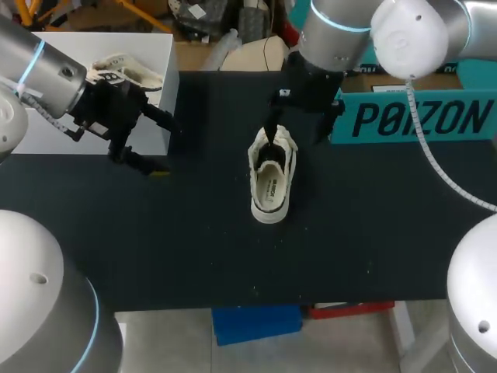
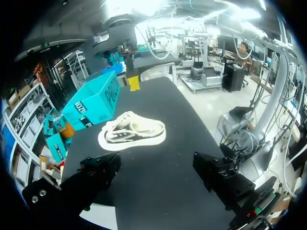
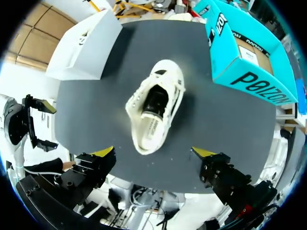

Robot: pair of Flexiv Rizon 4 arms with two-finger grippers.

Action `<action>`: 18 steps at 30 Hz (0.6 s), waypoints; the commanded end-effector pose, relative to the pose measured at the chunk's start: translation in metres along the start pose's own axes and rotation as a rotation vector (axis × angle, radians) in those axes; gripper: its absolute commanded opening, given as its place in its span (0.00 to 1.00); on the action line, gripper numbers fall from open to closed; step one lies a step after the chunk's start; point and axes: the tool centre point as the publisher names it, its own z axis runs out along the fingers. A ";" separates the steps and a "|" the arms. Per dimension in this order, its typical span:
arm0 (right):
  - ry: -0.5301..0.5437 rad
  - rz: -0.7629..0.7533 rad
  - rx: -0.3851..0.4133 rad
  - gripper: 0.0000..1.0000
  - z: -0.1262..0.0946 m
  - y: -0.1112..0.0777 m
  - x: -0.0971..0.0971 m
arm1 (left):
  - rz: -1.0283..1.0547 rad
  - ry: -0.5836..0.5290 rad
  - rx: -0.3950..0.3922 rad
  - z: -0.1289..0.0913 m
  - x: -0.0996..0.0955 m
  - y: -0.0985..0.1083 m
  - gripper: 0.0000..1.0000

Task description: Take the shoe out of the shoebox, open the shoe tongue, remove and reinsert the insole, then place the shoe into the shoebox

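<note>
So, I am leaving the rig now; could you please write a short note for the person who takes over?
Left gripper: open, empty, over the table beside the white box.
Right gripper: open, empty, above the shoe's laced end.
Shoe: on its sole mid-table, insole visible inside. Teal box stands open on the right.
Done: shoe is out of the box.
Left: put the shoe back; whether the tongue and insole steps are finished cannot be told.
</note>
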 end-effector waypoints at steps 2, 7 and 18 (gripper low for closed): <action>-0.095 -0.005 -0.003 1.00 0.018 0.018 0.005 | 0.002 -0.005 0.000 0.001 0.001 0.001 1.00; -0.115 -0.001 -0.013 0.86 0.038 0.027 -0.003 | 0.002 -0.005 0.000 0.001 0.001 0.001 1.00; -0.127 0.052 -0.019 0.82 0.084 0.036 -0.035 | 0.002 -0.005 0.000 0.001 0.001 0.001 1.00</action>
